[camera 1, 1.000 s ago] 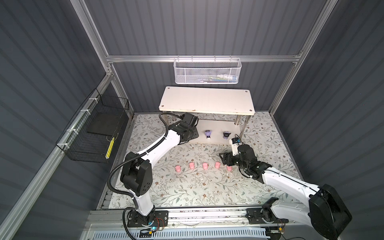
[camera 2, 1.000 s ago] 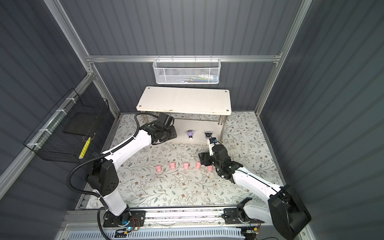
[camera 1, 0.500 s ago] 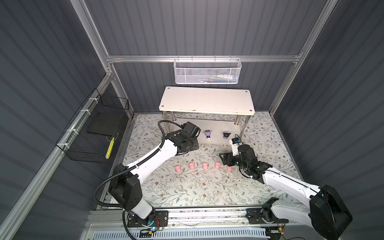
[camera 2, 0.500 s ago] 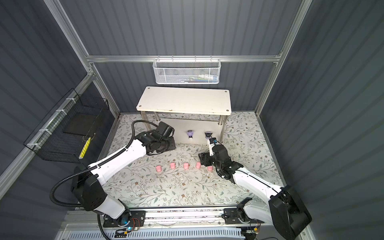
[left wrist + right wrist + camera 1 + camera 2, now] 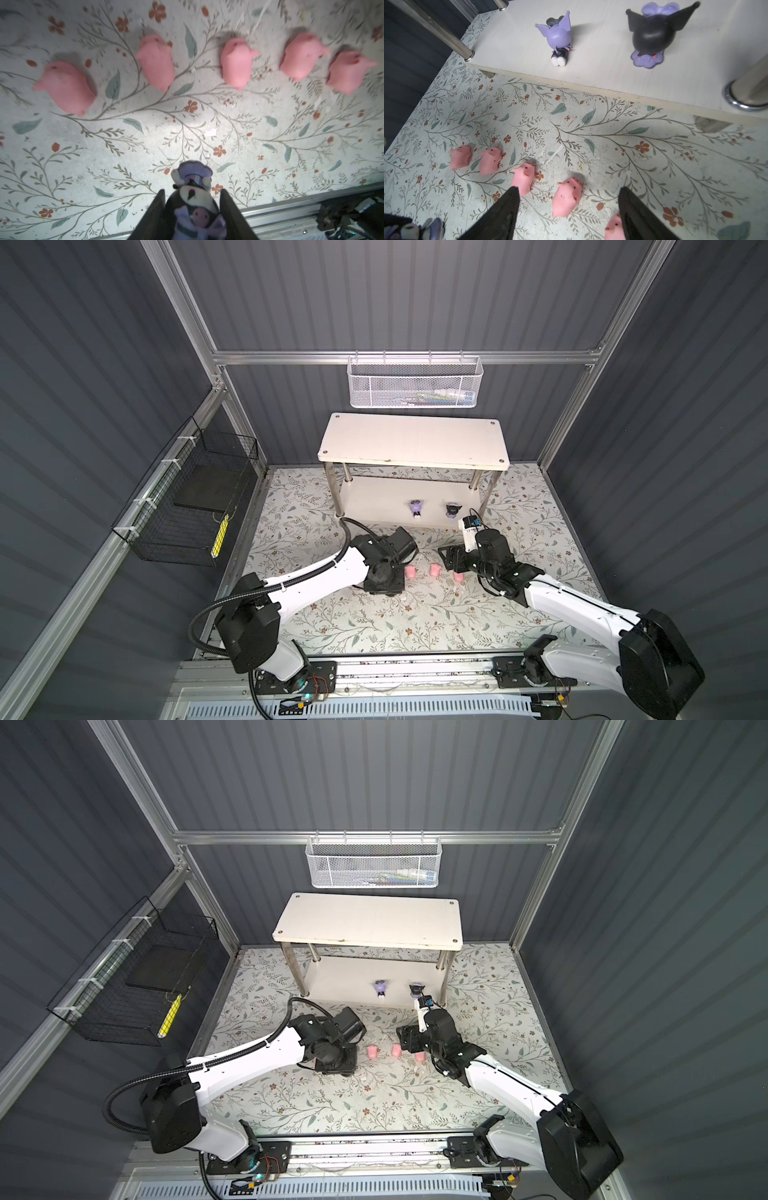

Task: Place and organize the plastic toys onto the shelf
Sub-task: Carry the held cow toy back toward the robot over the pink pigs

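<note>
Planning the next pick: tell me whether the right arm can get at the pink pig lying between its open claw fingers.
Probably yes. The right claw is open above that pink pig, nothing between them; a neighbouring pig beside one finger might get nudged.

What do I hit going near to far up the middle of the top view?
Base rail → floral mat → row of pink pigs → two purple toys at the front of the shelf lower tier → white mesh basket on the back wall.
</note>
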`<state>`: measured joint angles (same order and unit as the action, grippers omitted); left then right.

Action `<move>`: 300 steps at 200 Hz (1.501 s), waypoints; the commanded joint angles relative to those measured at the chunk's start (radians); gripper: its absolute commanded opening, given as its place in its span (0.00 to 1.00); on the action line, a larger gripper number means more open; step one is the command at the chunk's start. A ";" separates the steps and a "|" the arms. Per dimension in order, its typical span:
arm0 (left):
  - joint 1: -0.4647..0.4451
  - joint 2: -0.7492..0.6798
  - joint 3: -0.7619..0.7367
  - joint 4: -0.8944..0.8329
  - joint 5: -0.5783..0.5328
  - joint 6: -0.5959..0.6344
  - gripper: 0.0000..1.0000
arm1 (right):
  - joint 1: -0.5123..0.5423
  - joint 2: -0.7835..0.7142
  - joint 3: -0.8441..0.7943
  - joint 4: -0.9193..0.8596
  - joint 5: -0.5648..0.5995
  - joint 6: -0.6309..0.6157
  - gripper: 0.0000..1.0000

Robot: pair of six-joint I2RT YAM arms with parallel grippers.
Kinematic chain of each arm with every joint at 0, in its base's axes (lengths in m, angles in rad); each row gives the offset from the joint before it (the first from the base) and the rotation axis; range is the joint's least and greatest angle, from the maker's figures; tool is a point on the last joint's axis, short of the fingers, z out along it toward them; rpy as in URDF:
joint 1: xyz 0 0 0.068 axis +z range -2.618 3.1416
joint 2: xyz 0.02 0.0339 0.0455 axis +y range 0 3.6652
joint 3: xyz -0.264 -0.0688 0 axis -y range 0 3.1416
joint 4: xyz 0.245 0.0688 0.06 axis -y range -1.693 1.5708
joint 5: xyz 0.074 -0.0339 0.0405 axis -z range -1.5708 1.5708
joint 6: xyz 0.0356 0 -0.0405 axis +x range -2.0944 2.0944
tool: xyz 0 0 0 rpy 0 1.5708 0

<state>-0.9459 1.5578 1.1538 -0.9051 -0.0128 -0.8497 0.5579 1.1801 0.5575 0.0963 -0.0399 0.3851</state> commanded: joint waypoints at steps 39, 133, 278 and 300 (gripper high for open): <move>-0.015 0.105 -0.037 -0.031 0.084 0.054 0.43 | -0.002 0.001 0.015 0.000 0.000 -0.001 0.77; -0.018 0.158 -0.055 0.014 0.052 0.049 0.48 | -0.003 0.014 0.009 0.016 -0.002 -0.003 0.77; -0.076 -0.175 -0.266 0.188 -0.117 0.016 0.81 | -0.003 0.039 0.024 0.022 -0.021 0.001 0.77; -0.104 -0.239 -0.322 0.229 -0.171 0.044 0.83 | -0.002 0.043 0.029 0.020 -0.029 0.005 0.77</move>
<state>-1.0241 1.3685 0.8860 -0.7559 -0.1081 -0.8238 0.5579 1.2121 0.5579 0.1074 -0.0536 0.3851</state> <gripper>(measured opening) 0.823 0.774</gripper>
